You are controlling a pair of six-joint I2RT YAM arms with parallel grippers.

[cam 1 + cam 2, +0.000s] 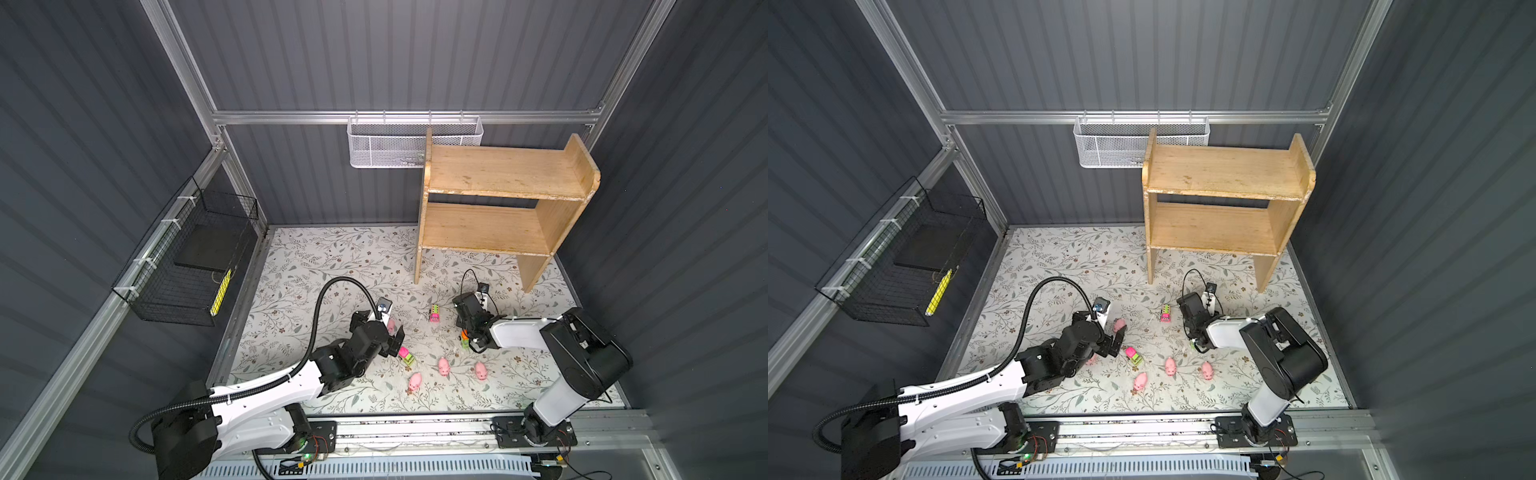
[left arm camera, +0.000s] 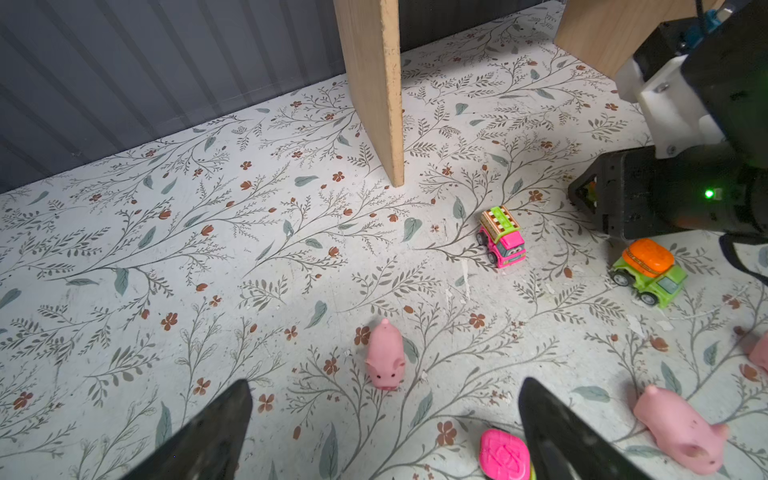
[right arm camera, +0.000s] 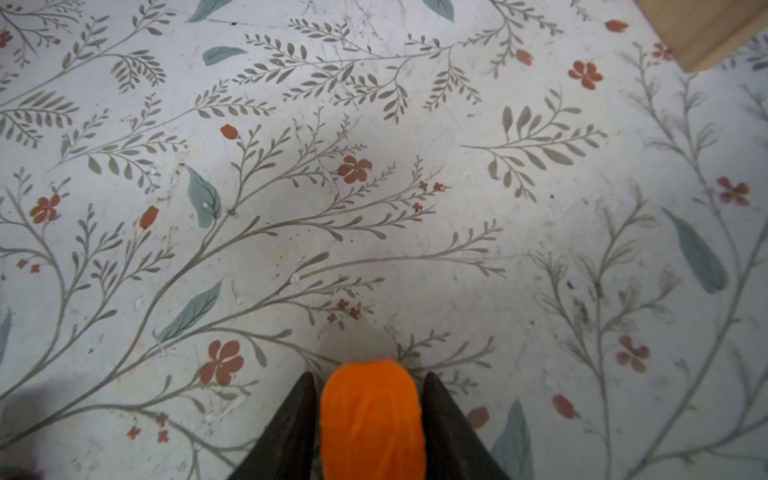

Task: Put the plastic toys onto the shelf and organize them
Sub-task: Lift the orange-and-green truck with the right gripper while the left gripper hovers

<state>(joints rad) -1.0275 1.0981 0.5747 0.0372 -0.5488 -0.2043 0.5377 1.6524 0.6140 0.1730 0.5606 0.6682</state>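
The right pincer [image 3: 370,374] pinches the green toy truck with an orange top [image 3: 372,419] from both sides. The truck appears to rest on the floral tabletop [image 3: 374,208], so the pick-up step is in hand. The left pincer [image 2: 385,384], spread wide, hovers just short of a small pink plastic pig [image 2: 385,357]. The next move calls for a straight lift, then a carry to the light wooden two-tier shelf [image 1: 498,174], bare and well beyond both pincers.

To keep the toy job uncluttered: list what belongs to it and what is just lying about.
Job: shelf, pigs, cars.
Lying about: white basket, black basket.
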